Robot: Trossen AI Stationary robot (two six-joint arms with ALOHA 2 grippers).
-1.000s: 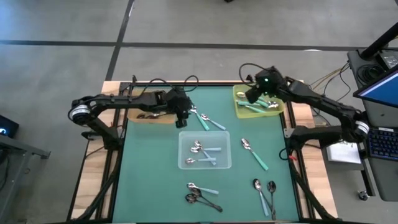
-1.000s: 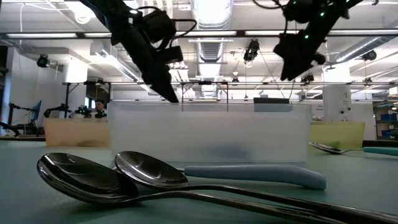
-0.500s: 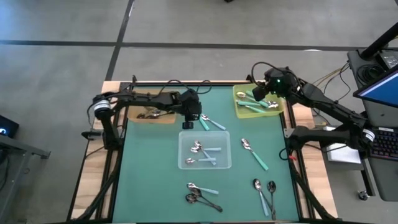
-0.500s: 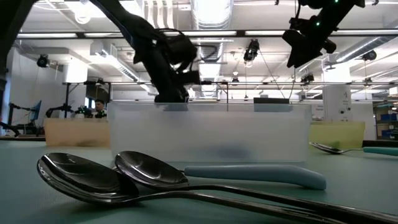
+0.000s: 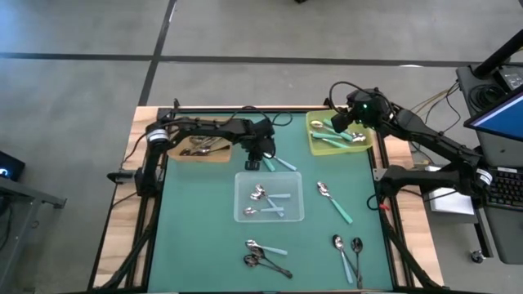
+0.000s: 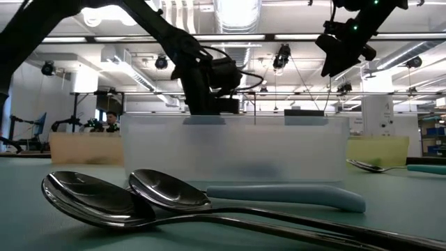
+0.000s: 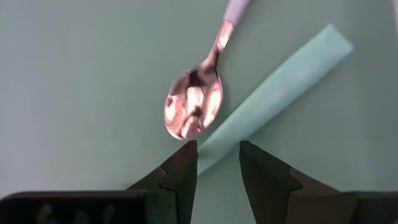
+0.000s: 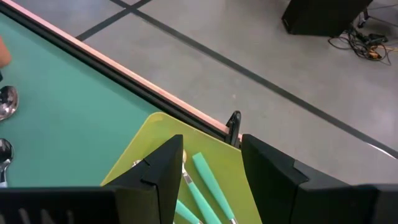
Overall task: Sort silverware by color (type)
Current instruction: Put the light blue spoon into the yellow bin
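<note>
Left tool (image 7: 218,163) astride teal handle (image 7: 273,99) — seemingly

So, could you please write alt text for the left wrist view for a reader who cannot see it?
The left gripper hangs just above a teal spoon handle on the green table, its two dark fingers open on either side of the handle's near end. A silver-bowled spoon with a pale-blue handle lies beside it.

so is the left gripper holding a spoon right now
No, in the left wrist view the left gripper stands with its fingers apart above the teal handle, which lies flat on the mat.
</note>
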